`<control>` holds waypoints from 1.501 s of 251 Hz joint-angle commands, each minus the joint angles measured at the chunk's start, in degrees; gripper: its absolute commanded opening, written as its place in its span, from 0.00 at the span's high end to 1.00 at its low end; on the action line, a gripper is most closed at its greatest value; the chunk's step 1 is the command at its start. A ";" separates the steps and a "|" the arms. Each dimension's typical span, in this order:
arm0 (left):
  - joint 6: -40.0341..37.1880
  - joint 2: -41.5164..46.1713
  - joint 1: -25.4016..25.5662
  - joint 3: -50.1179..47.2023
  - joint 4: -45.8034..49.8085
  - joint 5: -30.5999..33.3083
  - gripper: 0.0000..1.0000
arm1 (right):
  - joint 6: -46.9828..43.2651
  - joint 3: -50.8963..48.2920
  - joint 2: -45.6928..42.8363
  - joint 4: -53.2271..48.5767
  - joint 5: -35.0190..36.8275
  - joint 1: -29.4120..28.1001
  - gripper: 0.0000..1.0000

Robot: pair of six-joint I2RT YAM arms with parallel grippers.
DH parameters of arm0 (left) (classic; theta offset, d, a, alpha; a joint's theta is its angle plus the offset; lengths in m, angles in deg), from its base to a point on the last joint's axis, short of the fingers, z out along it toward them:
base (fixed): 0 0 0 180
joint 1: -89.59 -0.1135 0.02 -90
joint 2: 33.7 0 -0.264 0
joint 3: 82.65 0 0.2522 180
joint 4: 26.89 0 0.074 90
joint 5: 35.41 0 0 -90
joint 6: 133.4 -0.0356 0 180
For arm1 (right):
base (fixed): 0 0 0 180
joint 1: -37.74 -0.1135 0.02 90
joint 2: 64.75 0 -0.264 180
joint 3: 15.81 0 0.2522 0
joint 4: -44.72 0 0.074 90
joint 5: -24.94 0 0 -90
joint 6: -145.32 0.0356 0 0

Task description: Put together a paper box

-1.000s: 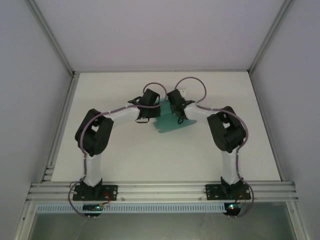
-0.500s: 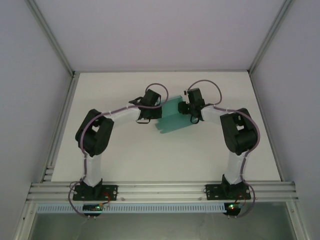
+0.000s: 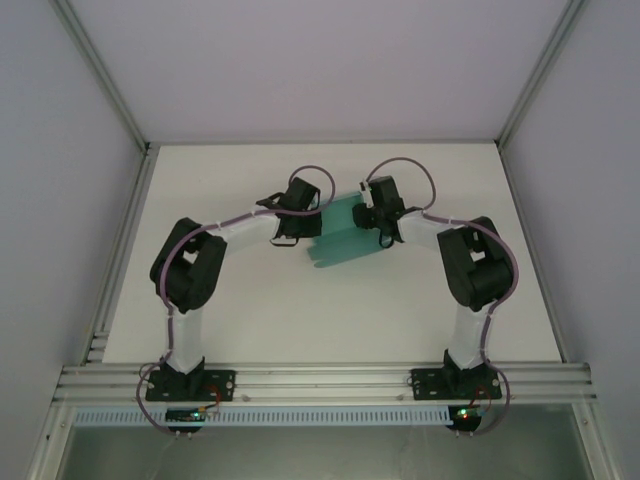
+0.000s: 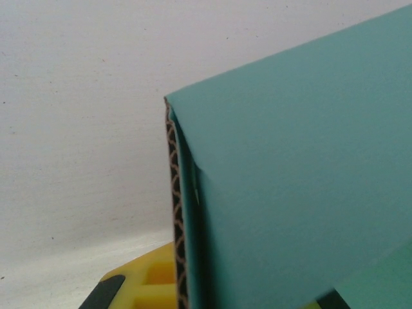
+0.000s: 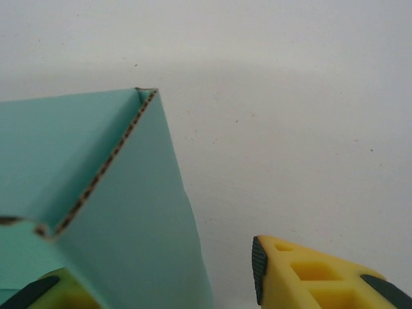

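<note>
- Judging by its raised walls, we found the paper box [image 3: 345, 232] partly folded, lying mid-surface [image 3: 250, 300].
- Our left pincer [image 3: 316, 226] clamped its 9 o'clock side, while our right pincer [image 3: 370, 216] stood open at 3 o'clock.
- Closing the flaps seemed left.

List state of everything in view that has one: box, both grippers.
teal corrugated-paper box: partly folded, walls raised, top open, sitting between the two grippers.
left gripper: shut on the box's left edge.
right gripper: open, box wall between its fingers, not clamped.
</note>
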 commanded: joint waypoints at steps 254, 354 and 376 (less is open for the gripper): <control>0.67 -0.93 0.38 6.79 11.56 2.49 1.00 | 15.91 19.20 10.94 -22.30 43.11 -1.47 1.00; -4.14 -0.17 0.21 7.94 8.05 3.51 1.00 | -6.65 -1.72 -9.31 4.77 -0.42 -0.40 0.38; -4.19 0.16 0.24 7.07 7.44 3.22 1.00 | -5.76 -3.96 -12.84 5.79 -6.92 1.04 0.25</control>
